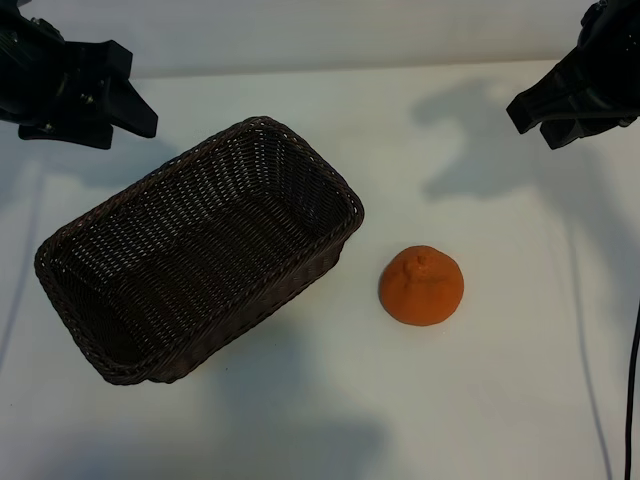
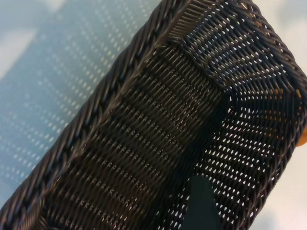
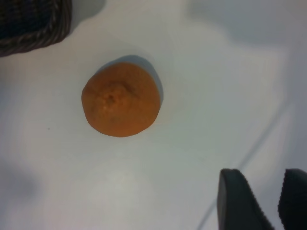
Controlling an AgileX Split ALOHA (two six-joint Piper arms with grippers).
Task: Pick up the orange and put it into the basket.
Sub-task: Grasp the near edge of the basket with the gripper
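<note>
Nearest the exterior camera, the bare white table [image 1: 300, 430] is carrying broad soft shadows. Just beyond, the basket [image 1: 200, 250] is lying at a slant, one short end pointing toward the near left and the other toward the far right; nothing is sitting inside it. The orange [image 1: 421, 285] is resting on the table just beside the basket's right-hand short end, apart from it, stem nub facing up.

Farther back, the left gripper [image 1: 125, 100] is hanging above the table by the basket's far left side, its arm cut off by the frame's edge. Its fingertips are hard to make out from outside; in the left wrist view only one dark finger [image 2: 201, 206] is poking in at the edge, over the basket's [image 2: 158, 134] weave, and a sliver of orange colour is showing through the wicker at the far side. Its fingers are standing spread and holding nothing.

At the far right the right gripper [image 1: 540, 115] is hovering high, well apart from the orange, mostly cropped by the corner. The right wrist view is showing two dark fingers [image 3: 237, 201], partly cut off, a narrow gap between them and nothing in it, with the orange [image 3: 121, 98] lying free and a basket corner [image 3: 33, 24] clipped by the frame.
</note>
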